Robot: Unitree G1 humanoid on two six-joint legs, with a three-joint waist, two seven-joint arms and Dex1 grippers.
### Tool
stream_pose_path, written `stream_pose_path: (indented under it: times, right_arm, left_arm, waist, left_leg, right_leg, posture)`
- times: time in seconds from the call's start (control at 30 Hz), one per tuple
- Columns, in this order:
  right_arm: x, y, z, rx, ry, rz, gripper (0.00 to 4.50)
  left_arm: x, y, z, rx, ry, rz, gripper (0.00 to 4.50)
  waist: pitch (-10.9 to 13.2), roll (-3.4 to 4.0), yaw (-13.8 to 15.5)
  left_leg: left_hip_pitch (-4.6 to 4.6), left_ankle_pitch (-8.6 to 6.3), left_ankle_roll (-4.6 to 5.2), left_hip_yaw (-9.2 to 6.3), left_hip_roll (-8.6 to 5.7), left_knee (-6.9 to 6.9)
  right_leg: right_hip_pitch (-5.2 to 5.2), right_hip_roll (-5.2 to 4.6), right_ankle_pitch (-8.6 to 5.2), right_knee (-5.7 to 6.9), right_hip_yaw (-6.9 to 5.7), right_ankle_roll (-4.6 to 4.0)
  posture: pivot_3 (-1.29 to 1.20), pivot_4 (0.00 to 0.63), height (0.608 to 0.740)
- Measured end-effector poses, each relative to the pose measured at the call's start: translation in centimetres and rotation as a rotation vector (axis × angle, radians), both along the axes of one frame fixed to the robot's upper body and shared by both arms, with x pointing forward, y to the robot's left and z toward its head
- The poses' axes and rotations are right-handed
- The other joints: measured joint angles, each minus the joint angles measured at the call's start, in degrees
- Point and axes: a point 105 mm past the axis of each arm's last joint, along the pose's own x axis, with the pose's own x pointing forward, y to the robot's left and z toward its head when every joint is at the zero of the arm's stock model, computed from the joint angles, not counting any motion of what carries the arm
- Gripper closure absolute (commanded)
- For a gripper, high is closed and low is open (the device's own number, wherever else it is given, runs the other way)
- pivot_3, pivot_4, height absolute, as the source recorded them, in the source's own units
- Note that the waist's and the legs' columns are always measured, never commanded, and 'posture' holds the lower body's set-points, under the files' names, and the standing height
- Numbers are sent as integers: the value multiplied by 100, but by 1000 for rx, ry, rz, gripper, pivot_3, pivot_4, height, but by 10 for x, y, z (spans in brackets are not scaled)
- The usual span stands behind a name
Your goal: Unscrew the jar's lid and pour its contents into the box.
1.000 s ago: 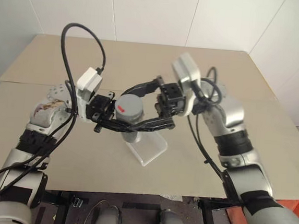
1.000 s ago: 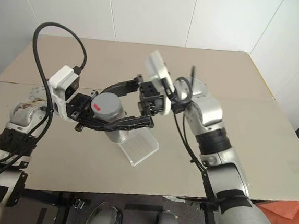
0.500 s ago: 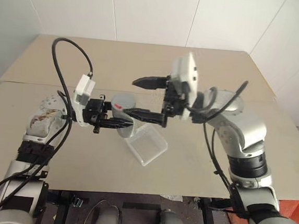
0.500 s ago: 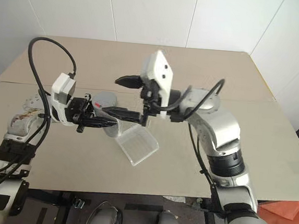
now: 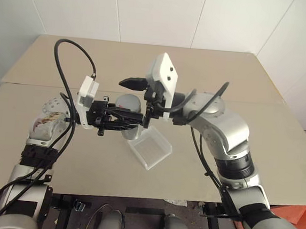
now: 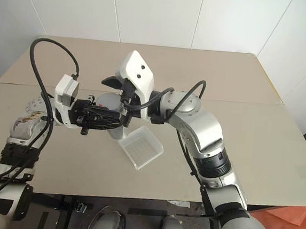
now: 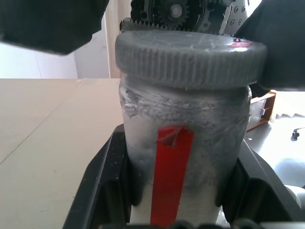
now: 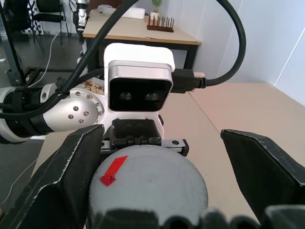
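Note:
My left gripper (image 5: 131, 119) is shut on the jar (image 7: 183, 138), a silvery-grey cylinder with a red strip on its side, and holds it upright above the table. The grey ribbed lid (image 8: 147, 186) sits on the jar and carries a small red mark. My right gripper (image 5: 135, 102) comes in from the right at lid height and stands open, one finger on each side of the lid with a gap to it. The box (image 5: 150, 149), a shallow clear tray, lies on the table just below and to the right of the jar. The contents are hidden inside the jar.
A beige table (image 5: 242, 74) spreads wide on all sides of the box, with a seam running across its middle. Its front edge lies close to me. A black cable (image 5: 66, 59) loops up from my left wrist.
My right wrist has swung round and its open gripper has shifted left, so its fingers now straddle the lid. My left gripper has kept its hold on the jar.

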Motion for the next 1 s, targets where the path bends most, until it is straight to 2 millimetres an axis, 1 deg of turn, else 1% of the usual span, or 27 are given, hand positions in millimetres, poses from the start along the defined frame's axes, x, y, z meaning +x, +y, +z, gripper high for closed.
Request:
stream_pose_path:
  times: [0.17, 0.43, 0.53, 0.63, 0.67, 0.87, 0.93, 1.0]
  right_arm:
    - [1, -2, 0, -7, -6, -3, 21]
    - [2, -21, -2, -30, -13, 2, 21]
    - [6, -32, -3, -30, -14, -22, 21]
    - [26, -57, 0, -18, -6, -147, 21]
    - [29, -62, 2, -10, -6, -170, 21]
    - [30, -67, -4, -23, 2, -178, 21]
    - [28, -68, -7, -31, 7, -163, 21]
    - [22, -66, -5, -34, -3, -129, 21]
  left_arm:
    - [0, 0, 1, 0, -1, 4, 2422]
    - [1, 13, 1, 15, 20, 48, 2422]
    - [1, 21, 4, 15, 20, 75, 2422]
    - [-7, 22, 6, 26, -2, 40, 2422]
    - [-8, 21, 6, 28, -4, 30, 2422]
    - [-10, 20, 6, 31, -9, 27, 2422]
    - [-9, 20, 6, 24, -13, 38, 2422]
    - [-7, 18, 6, 15, -14, 48, 2422]
  waist:
    - [0, 0, 0]
    - [0, 0, -3]
    - [0, 0, 1]
    - [0, 0, 8]
    - [0, 0, 11]
    - [0, 0, -6]
    - [0, 0, 1]
    - [0, 0, 4]
  left_leg:
    - [0, 0, 0, 0, 0, 0]
    - [0, 0, 0, 0, 1, -1]
    - [0, 0, 0, 0, 1, -1]
    - [0, 0, 0, 2, 0, -1]
    - [0, 0, 0, 2, 1, -2]
    - [0, 0, 0, 3, 2, -3]
    - [0, 0, 0, 2, 1, -2]
    - [0, 0, 0, 2, 1, -2]
  right_leg:
    - [0, 0, 0, 0, 0, 0]
    - [0, 0, 0, -2, 0, 0]
    - [1, 0, 0, -2, 0, 0]
    - [2, -1, 0, -3, -1, 0]
    - [1, 0, 0, -3, -1, 0]
    - [0, 1, 0, -3, 1, 0]
    - [0, 1, 0, -3, 1, 0]
    - [1, 0, 0, -3, 1, 0]
  posture:
    - [0, 150, 740]
    - [0, 150, 740]
    - [0, 150, 740]
    - [0, 150, 740]
    - [0, 150, 740]
    - [0, 150, 740]
    - [0, 150, 740]
    - [0, 150, 740]
